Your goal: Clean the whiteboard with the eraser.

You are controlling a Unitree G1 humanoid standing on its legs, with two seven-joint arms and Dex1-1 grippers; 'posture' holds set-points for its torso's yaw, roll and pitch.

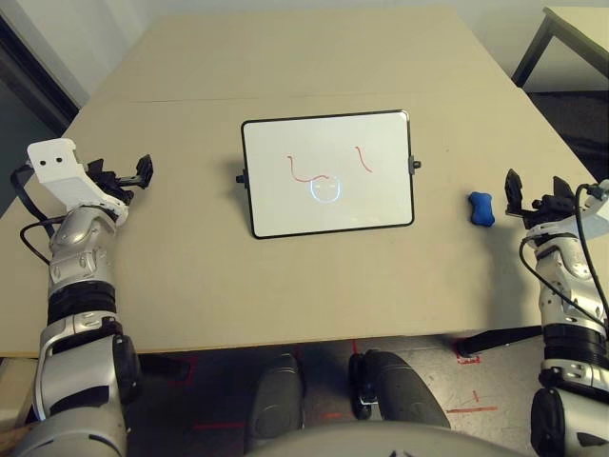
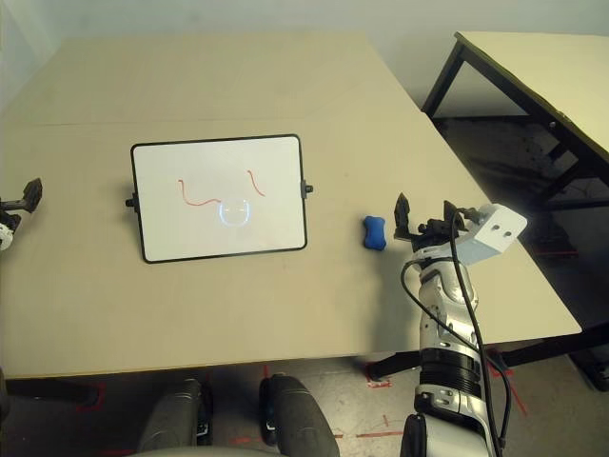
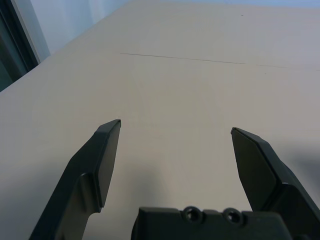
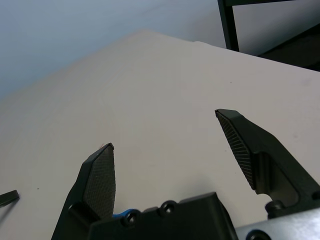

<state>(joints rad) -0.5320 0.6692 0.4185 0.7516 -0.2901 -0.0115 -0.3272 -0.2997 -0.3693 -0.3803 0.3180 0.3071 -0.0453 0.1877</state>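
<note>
Two end effectors hover spread and empty at the bench's sides. The eraser (image 1: 481, 208) lies just beside the right end effector (image 1: 533, 195), on its inner side, long axis running away from the robot. The whiteboard (image 1: 327, 173), red-marked, lies mid-bench; the left end effector (image 1: 143, 171) is well apart.

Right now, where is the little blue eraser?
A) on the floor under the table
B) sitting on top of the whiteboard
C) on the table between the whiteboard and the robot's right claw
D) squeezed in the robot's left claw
C: the eraser lies on the bare table, off the whiteboard, just to the left of the open right claw, which is not touching it.
</note>
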